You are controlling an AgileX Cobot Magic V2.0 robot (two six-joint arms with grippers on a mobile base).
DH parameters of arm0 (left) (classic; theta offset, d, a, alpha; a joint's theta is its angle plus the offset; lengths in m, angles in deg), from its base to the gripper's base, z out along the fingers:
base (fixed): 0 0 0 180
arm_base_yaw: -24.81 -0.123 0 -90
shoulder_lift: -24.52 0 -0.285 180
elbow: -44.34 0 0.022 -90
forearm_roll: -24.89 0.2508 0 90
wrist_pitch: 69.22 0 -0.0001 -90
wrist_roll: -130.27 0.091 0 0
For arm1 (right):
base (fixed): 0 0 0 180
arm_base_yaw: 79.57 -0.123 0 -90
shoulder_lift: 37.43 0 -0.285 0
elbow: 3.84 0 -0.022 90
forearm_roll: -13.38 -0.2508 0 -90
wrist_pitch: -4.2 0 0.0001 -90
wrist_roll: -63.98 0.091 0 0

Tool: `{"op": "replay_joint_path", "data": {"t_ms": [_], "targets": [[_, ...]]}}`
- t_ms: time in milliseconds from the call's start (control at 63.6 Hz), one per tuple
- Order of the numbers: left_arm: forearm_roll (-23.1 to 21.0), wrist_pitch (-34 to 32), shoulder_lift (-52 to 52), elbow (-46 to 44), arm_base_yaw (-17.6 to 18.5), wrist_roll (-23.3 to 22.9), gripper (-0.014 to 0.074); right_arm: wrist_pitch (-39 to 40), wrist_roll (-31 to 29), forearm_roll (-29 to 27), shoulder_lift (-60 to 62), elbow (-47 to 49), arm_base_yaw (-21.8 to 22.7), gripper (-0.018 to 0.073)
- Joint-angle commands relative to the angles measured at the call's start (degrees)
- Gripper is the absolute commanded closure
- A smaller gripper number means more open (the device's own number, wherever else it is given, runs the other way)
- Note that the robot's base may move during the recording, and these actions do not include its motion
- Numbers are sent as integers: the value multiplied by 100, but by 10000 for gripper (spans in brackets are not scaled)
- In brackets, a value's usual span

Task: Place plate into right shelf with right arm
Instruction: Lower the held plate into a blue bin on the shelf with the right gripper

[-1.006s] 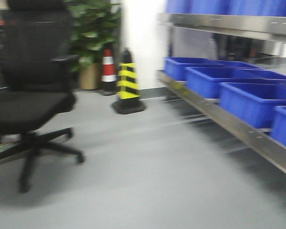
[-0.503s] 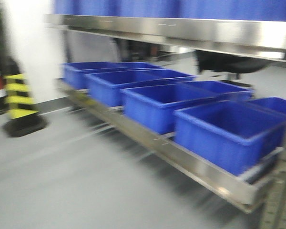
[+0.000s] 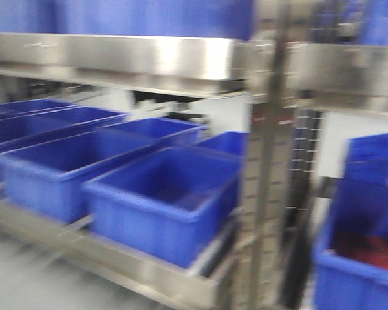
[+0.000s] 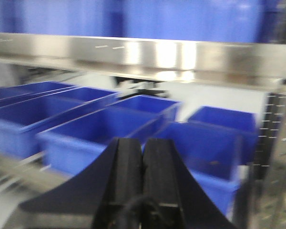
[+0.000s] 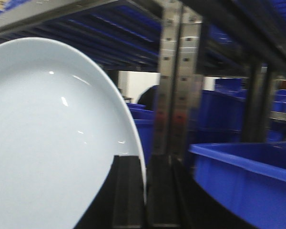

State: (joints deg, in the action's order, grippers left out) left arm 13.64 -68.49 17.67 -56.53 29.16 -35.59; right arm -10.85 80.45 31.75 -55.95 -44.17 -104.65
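On edge: plate [image 5: 52, 143] in right gripper [image 5: 144, 164] (rim clamped)

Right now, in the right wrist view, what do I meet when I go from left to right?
plate → perforated steel upright → blue bin

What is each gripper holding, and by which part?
The right gripper holds the plate, pinched at its rim. The left gripper is shut on nothing.
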Motion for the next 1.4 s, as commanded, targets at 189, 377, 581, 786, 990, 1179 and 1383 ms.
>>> {"op": "replay_joint_path", "data": {"t_ms": [189, 377, 581, 786, 990, 1179, 1383], "targets": [[-12, -510, 72, 54, 24, -14, 643, 502, -11, 102, -93, 186, 15, 504], [-12, -510, 72, 54, 24, -14, 643, 502, -11, 102, -93, 186, 15, 504], [-12, -510, 72, 54, 24, -14, 643, 502, -11, 102, -93, 186, 15, 504], [-12, -510, 62, 54, 13, -14, 643, 502, -11, 102, -93, 186, 15, 504], [-12, -510, 62, 54, -99, -14, 643, 502, -11, 102, -93, 186, 15, 504], [-12, -510, 62, 54, -99, -14, 643, 502, -11, 102, -93, 186, 15, 504], [-12, -510, 62, 54, -99, -14, 643, 502, -11, 102, -93, 186, 15, 504]]}}
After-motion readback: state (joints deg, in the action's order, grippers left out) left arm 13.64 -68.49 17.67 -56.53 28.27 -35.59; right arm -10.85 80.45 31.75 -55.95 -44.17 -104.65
